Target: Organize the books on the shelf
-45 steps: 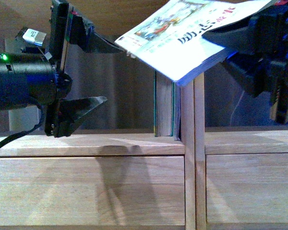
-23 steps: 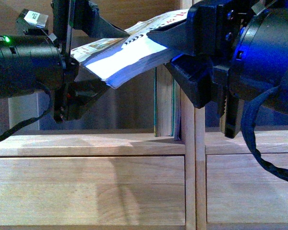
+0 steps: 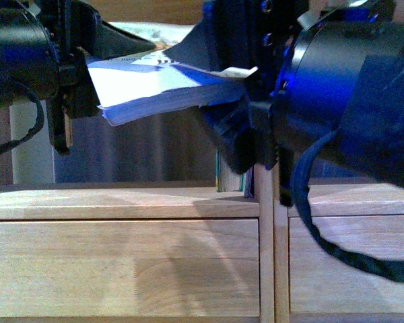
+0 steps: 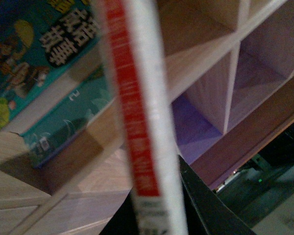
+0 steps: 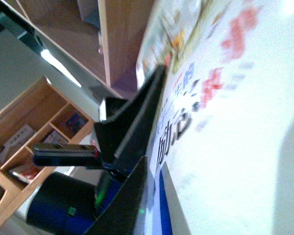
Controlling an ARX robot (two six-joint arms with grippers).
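The white-and-blue paperback [image 3: 161, 84] is held nearly flat in front of the left compartment of the shelf [image 3: 121, 269], with its page edge turned toward the camera and sagging slightly to the left. Its right end is clamped by the right gripper [image 3: 209, 84], one finger laid on the cover and one seen beneath. The left end is flanked by the left gripper [image 3: 101, 74]. Whether that gripper is pressed shut on it cannot be told (the red-lettered spine and dark fingers on both sides of it are shown in the left wrist view). The teal book [image 3: 230, 180] is stood upright against the divider post [image 3: 266, 235]. Open room is seen between the paperback's lower edge and the compartment floor, and left of the teal book.
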